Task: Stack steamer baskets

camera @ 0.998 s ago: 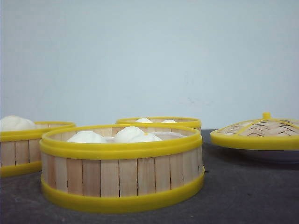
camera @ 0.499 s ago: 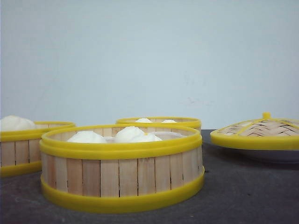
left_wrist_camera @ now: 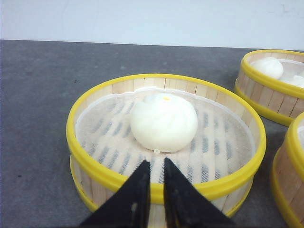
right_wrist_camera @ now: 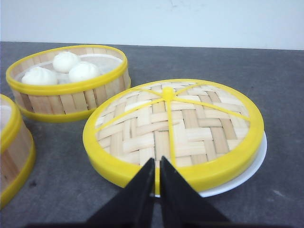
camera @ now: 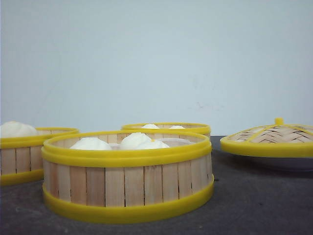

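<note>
Your left gripper (left_wrist_camera: 155,164) is hovering just above the near rim of the left steamer basket (left_wrist_camera: 90,164) — fingers nearly pressed together, pinching nothing. That basket is sitting upright, holding one bun (left_wrist_camera: 164,122) on a cloth liner.

Near basket (camera: 127,188): upright, several buns.

Far basket (right_wrist_camera: 71,102): three buns.

Your right gripper (right_wrist_camera: 157,166), equally narrowed and empty, is hanging over the woven lid (right_wrist_camera: 190,128) — lid resting on a white plate (right_wrist_camera: 247,168).

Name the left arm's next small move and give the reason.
Probably open the left gripper and ease toward the rim of the one-bun basket. Its fingers are nearly shut just short of that rim, and no basket is stacked yet.
</note>
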